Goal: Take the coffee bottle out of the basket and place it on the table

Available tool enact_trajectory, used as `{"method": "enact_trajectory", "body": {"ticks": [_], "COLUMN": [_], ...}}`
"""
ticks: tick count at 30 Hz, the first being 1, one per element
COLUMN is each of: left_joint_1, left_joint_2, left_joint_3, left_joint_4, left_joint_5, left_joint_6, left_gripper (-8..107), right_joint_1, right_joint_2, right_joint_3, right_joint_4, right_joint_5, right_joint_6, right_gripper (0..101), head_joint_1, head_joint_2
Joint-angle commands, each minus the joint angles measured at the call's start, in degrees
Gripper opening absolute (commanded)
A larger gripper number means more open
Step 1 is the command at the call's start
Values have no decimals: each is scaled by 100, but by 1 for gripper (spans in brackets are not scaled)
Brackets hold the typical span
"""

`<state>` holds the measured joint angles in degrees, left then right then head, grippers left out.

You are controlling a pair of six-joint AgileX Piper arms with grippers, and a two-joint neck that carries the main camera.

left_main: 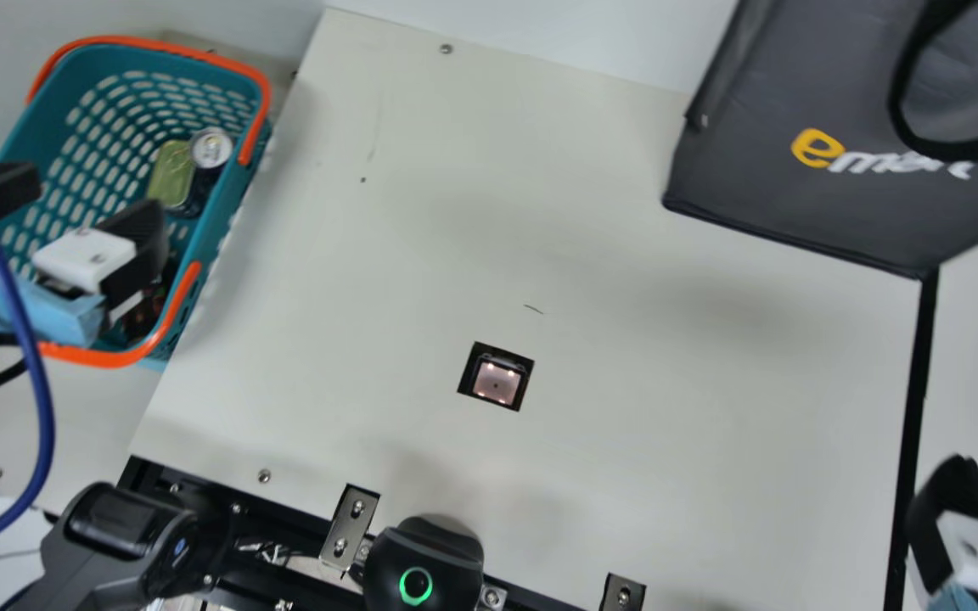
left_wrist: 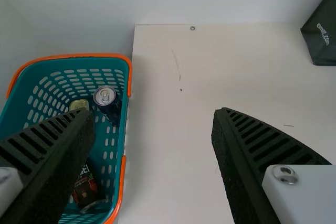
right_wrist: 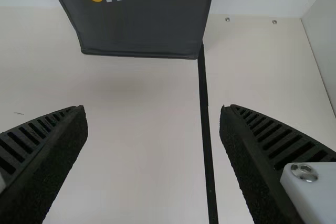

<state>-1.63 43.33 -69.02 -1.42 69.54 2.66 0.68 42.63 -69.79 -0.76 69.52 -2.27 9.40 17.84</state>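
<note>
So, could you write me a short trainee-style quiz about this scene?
1. Multiple choice: what colour is the long, straight strip running from a corner of the dark grey fabric bag? A) white B) black C) orange
2. True or false: the left arm's black, ribbed pincer is open.
3. Fill in the blank: the round, dark can with a silver top is in the teal, slotted plastic basket, whose handles are ____.

Key: 1. B; 2. true; 3. orange

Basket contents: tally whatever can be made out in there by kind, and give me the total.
Dark drink can with silver top: 1
Flat yellow-green tin: 1
Coffee bottle: 1
Total visible in the basket: 3; the left pincer hides part of the inside.
</note>
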Motion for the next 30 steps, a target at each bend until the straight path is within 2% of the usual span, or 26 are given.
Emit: {"method": "enact_trajectory", "body": {"ticks": [1, 22, 30], "left_joint_1": [0, 12, 360], "left_joint_2": [0, 69, 207], "left_joint_3": [0, 11, -23], "left_joint_4": [0, -19, -96], "left_joint_5": [0, 36, 36], "left_joint_6": [0, -213, -292], "left_gripper": [90, 90, 90], "right_joint_1": [0, 0, 0], "right_joint_2": [0, 0, 0], "right_joint_3": [0, 0, 0], "right_joint_4": [0, 0, 0], "right_joint_5": [0, 0, 5], "right_joint_6": [0, 0, 0], "right_gripper": [91, 91, 91], "head_joint_1": [-148, -148, -148], "head_joint_2": [58, 58, 58]}}
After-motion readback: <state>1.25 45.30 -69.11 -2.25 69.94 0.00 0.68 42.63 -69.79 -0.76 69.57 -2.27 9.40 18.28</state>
